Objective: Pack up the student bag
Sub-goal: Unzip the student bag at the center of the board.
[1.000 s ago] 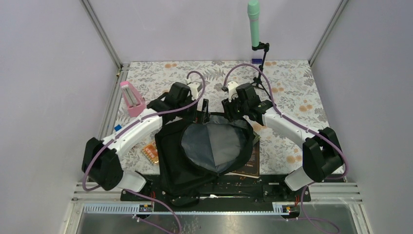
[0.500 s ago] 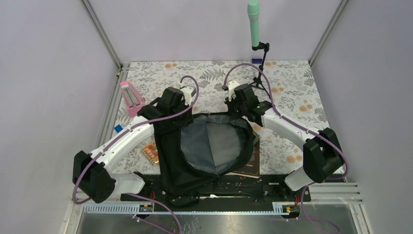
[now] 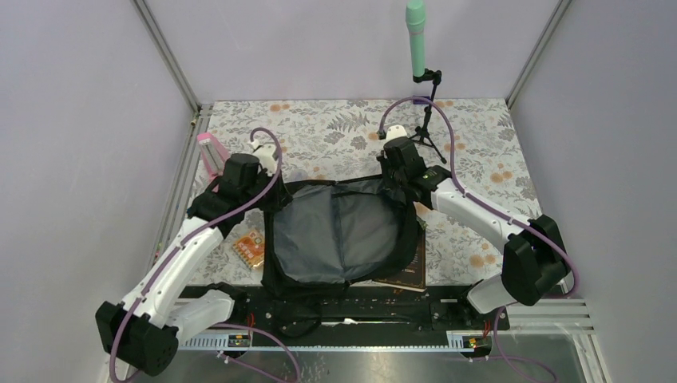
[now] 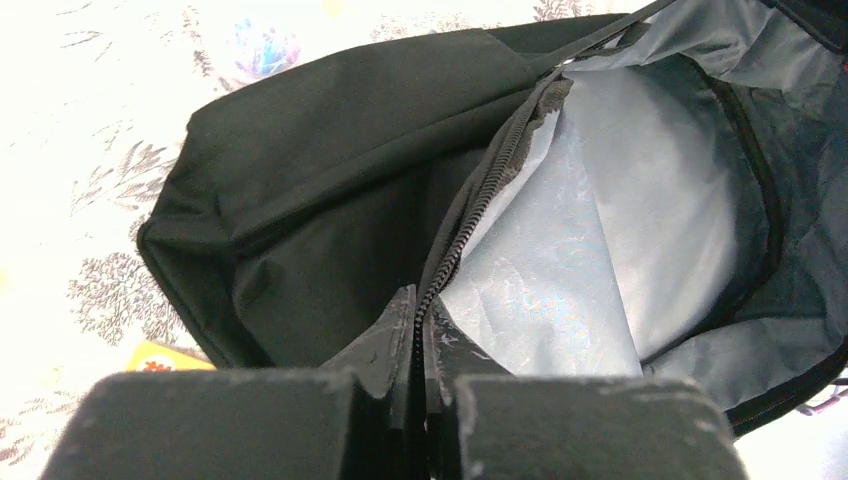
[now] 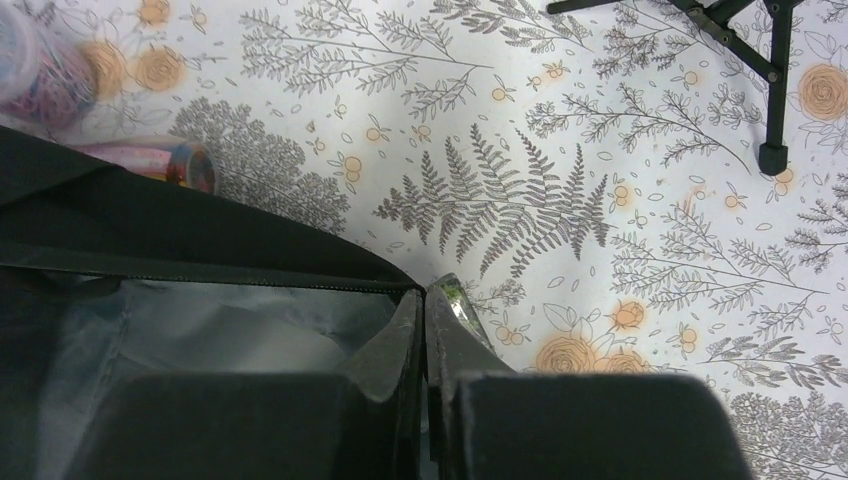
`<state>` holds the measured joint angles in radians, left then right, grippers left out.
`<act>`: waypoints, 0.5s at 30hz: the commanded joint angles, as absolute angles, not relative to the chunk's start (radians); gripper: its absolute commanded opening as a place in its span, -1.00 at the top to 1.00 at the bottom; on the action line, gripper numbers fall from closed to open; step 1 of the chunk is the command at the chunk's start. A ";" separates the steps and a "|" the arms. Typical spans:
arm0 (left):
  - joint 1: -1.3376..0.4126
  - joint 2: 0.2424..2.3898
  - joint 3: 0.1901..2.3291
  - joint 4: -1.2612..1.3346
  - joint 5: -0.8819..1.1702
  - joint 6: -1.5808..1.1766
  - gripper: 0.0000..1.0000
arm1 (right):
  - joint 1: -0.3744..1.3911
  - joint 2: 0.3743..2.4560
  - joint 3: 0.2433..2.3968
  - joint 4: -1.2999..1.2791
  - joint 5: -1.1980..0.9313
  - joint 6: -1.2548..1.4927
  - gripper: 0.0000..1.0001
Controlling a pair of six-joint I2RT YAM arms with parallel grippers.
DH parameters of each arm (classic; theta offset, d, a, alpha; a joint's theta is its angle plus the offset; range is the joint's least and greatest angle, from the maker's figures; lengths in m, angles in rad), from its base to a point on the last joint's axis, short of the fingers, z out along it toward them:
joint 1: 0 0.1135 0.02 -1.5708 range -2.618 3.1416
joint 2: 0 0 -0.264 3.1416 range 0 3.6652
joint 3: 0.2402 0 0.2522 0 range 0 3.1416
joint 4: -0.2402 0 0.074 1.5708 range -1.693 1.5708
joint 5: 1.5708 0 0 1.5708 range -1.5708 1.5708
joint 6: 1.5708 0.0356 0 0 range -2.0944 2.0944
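The student bag [image 3: 339, 231] lies in the middle of the table, a black backpack with its main compartment unzipped and grey lining showing. My left gripper [image 3: 273, 198] is shut on the zip edge at the bag's left rim; in the left wrist view the zip teeth run straight between the closed fingers [image 4: 422, 310], with black fabric [image 4: 330, 180] to the left and lining to the right. My right gripper [image 3: 397, 188] is shut on the rim at the upper right corner of the opening, where the bag's edge [image 5: 150, 225] ends at the closed fingers [image 5: 425, 305].
A dark book [image 3: 411, 267] pokes out from under the bag's right side. An orange packet [image 3: 250, 249] lies left of the bag, and a pink holder [image 3: 211, 152] stands behind my left wrist. A tripod [image 3: 427, 136] with a green stick [image 3: 416, 36] stands at the back.
Both grippers have shut on the bag's rim. The left arm has swung left and pulled its edge with it, stretching the opening wider and flatter.
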<state>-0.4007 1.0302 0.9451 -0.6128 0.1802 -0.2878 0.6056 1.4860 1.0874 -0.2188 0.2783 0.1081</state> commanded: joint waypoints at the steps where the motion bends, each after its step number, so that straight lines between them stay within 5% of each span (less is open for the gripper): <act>1: -0.311 0.909 0.925 -0.655 0.117 -0.309 1.00 | 0.580 1.463 1.137 -0.257 0.519 0.139 1.00; 9: -0.272 0.900 0.969 -0.590 0.252 -0.341 1.00 | 0.580 1.449 1.196 -0.305 0.340 0.128 0.97; 15: -0.263 0.919 1.061 -0.525 0.262 -0.350 1.00 | 0.580 1.316 1.197 -0.395 0.295 0.185 -0.25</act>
